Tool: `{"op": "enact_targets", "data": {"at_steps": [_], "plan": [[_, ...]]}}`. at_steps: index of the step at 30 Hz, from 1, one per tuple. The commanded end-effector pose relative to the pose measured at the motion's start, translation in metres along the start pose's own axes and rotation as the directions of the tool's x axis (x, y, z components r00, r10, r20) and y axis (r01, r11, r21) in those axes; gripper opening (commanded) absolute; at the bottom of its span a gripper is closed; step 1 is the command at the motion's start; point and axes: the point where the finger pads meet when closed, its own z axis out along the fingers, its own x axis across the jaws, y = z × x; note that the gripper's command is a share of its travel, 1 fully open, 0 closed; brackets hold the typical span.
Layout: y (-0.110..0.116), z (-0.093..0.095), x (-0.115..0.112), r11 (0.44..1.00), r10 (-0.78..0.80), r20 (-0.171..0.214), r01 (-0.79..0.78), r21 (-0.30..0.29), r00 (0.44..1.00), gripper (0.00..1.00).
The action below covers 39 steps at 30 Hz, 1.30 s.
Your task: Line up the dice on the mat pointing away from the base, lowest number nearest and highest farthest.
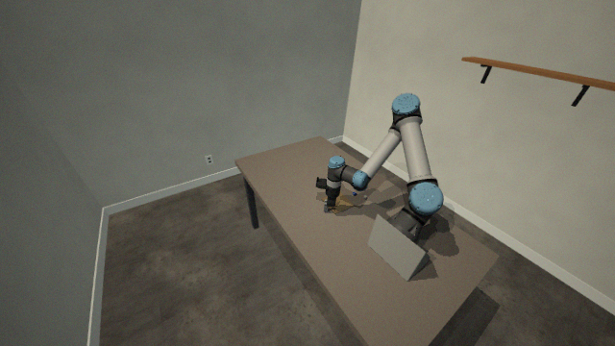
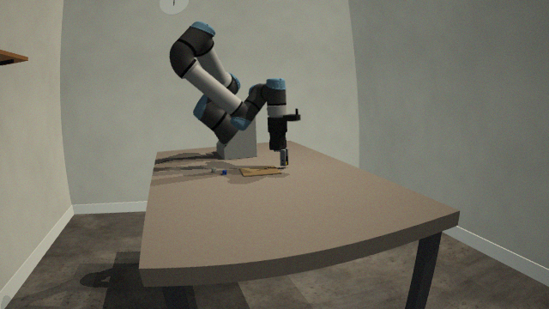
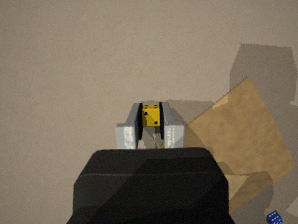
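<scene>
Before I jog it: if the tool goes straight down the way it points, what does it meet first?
Likely the bare tabletop, beside the mat; how close the yellow die in its fingers already is, I can't tell.

Blue die (image 1: 355,194) (image 2: 224,172) (image 3: 274,218) with white pips.

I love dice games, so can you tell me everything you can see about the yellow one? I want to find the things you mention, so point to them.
The yellow die (image 3: 151,116) is a small cube with black dots, two of them on the side facing the wrist camera. It looks smooth, maybe plastic. The claw (image 2: 284,165) (image 3: 151,113) is squeezing it between two dark pads. It's beside the tan mat (image 2: 260,172) (image 3: 245,135), not on it.
</scene>
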Motion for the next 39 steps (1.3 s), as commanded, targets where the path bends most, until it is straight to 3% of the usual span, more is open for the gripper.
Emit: {"op": "enact_targets", "data": {"at_steps": [1, 22, 39], "plan": [[0.000, -0.012, 0.000, 1.000, 0.001, -0.001, -0.001, 0.002, 1.000, 0.34], [0.000, -0.084, 0.000, 1.000, 0.001, -0.001, -0.001, 0.002, 1.000, 0.34], [0.000, -0.092, 0.000, 1.000, 0.001, -0.001, -0.001, 0.002, 1.000, 0.34]]}}
